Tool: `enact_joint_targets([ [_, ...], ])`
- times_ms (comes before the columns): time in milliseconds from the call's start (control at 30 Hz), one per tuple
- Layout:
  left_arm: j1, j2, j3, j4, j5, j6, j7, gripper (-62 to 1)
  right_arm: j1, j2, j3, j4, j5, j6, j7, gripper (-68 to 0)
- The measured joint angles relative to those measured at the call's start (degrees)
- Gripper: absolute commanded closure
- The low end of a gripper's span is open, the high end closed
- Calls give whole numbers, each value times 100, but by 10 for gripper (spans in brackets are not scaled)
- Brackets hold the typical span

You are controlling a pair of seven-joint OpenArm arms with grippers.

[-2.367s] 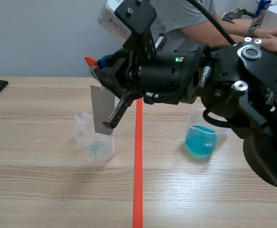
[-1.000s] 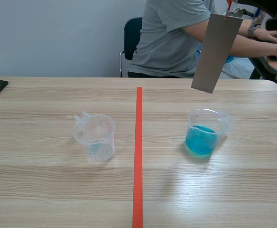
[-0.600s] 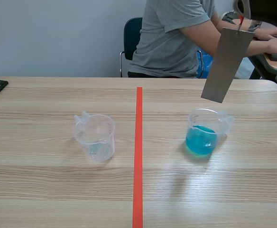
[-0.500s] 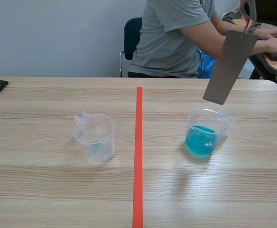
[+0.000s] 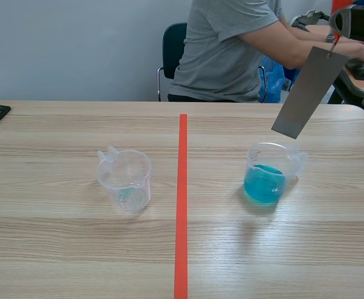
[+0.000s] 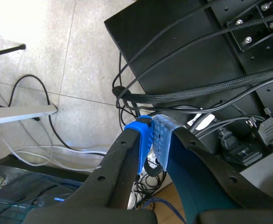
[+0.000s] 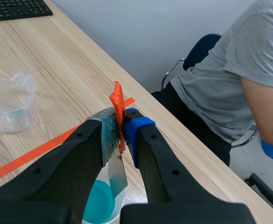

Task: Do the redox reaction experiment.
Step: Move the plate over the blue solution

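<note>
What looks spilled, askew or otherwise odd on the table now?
Nothing is spilled: the clear beaker and the blue-liquid beaker stand upright. Only the metal plate hangs tilted, by its orange tag in the right pincer, above the blue-liquid beaker, not in it.

Right gripper (image 7: 120, 128): pads clamped on an orange tab (image 7: 117, 100), and a grey plate (image 7: 117, 175) hangs from the tab under the fingers, directly over the blue beaker (image 7: 98, 205); contact with the liquid cannot be judged. Beaker of clear liquid stands upright well off to one side of the gripper, across the orange tape (image 7: 29, 156) from the blue beaker, with a keyboard (image 7: 15, 8) well beyond it. Past the far edge of the worktop (image 7: 57, 60), a person (image 7: 230, 84) in a grey shirt sits on a dark blue chair (image 7: 197, 49).
</note>
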Motion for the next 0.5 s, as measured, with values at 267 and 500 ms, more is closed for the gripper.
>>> enact_joint_targets([
  [267, 2, 0, 0, 0, 0, 59, 0, -27, 61, -2, -433, 2, -2, 2, 59, -4],
  [500, 221, -109, -39, 306, 2, 713, -1027, -27, 61, -2, -529, 2, 0, 2, 79, -4],
])
